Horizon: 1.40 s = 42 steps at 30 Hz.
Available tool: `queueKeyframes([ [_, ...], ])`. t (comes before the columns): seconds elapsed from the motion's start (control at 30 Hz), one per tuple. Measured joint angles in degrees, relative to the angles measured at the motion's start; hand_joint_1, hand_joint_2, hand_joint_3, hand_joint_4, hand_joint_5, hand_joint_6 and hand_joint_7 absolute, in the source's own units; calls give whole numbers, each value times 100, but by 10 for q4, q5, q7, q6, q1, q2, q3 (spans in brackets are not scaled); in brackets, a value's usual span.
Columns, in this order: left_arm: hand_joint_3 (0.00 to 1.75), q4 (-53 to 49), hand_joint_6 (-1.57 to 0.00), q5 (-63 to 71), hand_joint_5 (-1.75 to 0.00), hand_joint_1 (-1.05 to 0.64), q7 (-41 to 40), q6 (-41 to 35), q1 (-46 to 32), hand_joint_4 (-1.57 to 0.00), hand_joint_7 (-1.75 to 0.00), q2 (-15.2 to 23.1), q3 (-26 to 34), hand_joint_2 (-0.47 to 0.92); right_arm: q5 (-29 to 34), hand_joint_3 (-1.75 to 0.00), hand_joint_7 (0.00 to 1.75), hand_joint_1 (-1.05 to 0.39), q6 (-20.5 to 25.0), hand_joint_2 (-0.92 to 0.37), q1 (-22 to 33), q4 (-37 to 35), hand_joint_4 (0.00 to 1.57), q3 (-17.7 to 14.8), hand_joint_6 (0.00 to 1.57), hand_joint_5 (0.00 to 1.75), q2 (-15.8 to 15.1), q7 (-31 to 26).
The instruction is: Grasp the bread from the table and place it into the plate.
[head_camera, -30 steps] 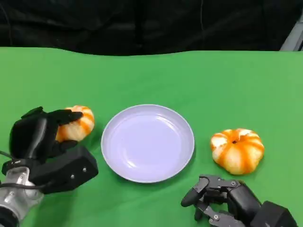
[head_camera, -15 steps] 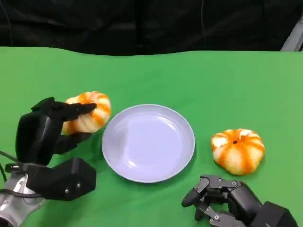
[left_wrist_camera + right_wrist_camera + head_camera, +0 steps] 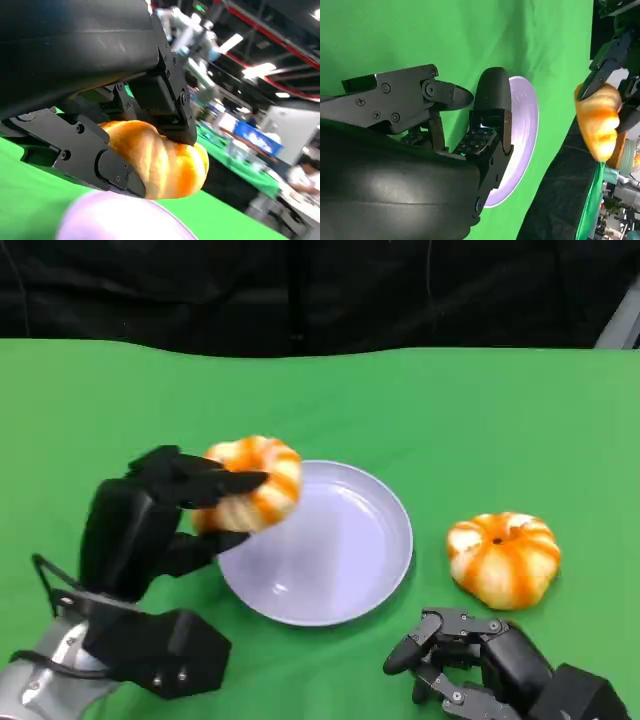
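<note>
The left hand [image 3: 165, 510] is gripping one bread [image 3: 252, 483], a round orange-and-white striped loaf, with fingers closed over its top and under its near side. In the head view the loaf is sitting left of the frame's centre, lifted off the green bench [image 3: 480, 420] and hanging over the left rim of the pale lilac plate [image 3: 340, 550]. The left wrist view is showing the same loaf [image 3: 160, 165] clamped between black fingers [image 3: 100, 160], with the blurred edge of the plate [image 3: 120, 220] just below it, so the bread is looking airborne, not set down.

So the grasp and lift are appearing done for this piece, and the carry is well along. What is left, by my reading, is bringing the loaf further in over the plate's middle, lowering it and letting go.

A second bread [image 3: 502, 558] is lying on the bench at the right of the frame, beside the plate and apart from it. The right hand [image 3: 470, 665] is resting at the lower right, close below that loaf, holding nothing with its fingers loosely curled and spread. In the right wrist view its fingers [image 3: 445, 95] are pointing toward the plate [image 3: 522, 145].
</note>
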State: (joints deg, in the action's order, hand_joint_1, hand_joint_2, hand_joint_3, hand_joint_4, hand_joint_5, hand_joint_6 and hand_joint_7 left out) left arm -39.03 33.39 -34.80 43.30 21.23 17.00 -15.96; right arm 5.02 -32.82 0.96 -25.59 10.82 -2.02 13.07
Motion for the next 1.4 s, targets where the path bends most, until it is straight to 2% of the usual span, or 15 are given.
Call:
queueKeyframes([
  [0.3,4,-21,-137,11,-81,2,25,4,6,-98,0,-30,-18,88,3,-46,100,-12,-4,-92,-2,-7,67,1,81,155,1,-4],
  [0.67,5,-105,-135,16,-89,1,53,7,70,-92,0,-58,-42,90,3,-46,99,-12,-4,-92,-4,-7,67,5,81,153,4,-6],
  [0.83,4,-157,-134,11,-102,1,83,-6,90,-83,-1,-82,-49,91,5,-46,99,-13,-4,-92,-5,-7,67,7,81,152,4,-9],
  [1.07,4,-199,-133,10,-111,2,100,-17,123,-78,-1,-87,-59,92,5,-46,99,-12,-4,-92,-6,-7,67,9,81,152,4,-11],
  [1.2,4,-220,-132,10,-108,1,118,-28,136,-77,0,-89,-61,92,5,-46,99,-12,-4,-92,-9,-8,66,10,80,150,4,-12],
  [1.27,5,-227,-132,10,-97,2,125,-34,136,-82,0,-90,-63,92,5,-46,99,-11,-4,-92,-9,-8,66,10,80,149,4,-12],
  [1.33,5,-233,-132,10,-95,3,127,-39,136,-83,0,-90,-64,92,5,-46,99,-11,-4,-92,-9,-8,67,10,80,148,4,-12],
  [1.4,6,-237,-129,10,-88,-4,127,-40,138,-83,0,-90,-65,92,5,-45,98,-11,-4,-92,-9,-8,69,10,81,145,4,-12],
])
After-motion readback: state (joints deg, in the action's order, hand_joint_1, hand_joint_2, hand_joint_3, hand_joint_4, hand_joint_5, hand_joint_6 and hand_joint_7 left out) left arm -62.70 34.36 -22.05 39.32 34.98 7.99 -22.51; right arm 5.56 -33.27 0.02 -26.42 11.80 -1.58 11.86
